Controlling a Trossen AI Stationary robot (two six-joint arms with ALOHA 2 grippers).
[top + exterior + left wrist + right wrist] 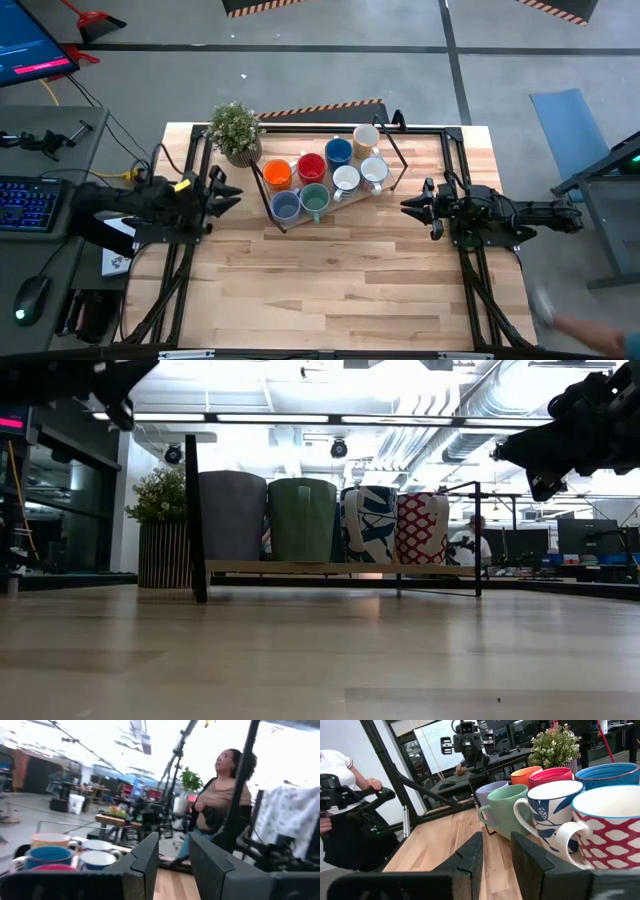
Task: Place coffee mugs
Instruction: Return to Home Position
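High view gives you both arms drawn back to the sides of the table (330,285), well apart from the mugs.

- **Left gripper:** Your left gripper (230,190) holds its fingers slightly parted with nothing between them. The left wrist view shows the same narrow, empty gap.
- **Right gripper:** Your right gripper (410,205) matches it, fingers a little apart and holding nothing, pointing in toward the middle.
- **Height:** In the low view both grippers hang high above the tabletop.

Between the grippers, toward the far edge, you have the shelf (300,568), a wooden board in a black wire frame, set at an angle.

All eight mugs stand on it in two rows, close together.

- **Far row:** orange mug (277,173), red mug (311,166), blue mug (338,151) and cream mug (366,137).
- **Near row:** grey-blue mug (286,205), green mug (314,197), a white mug with blue leaves (346,179) and a white mug with a red pattern (373,170), which is nearest your right gripper.

A potted plant (236,130) stands just beside the shelf's end on your left arm's side. A person (220,795) shows in the room beyond the table.
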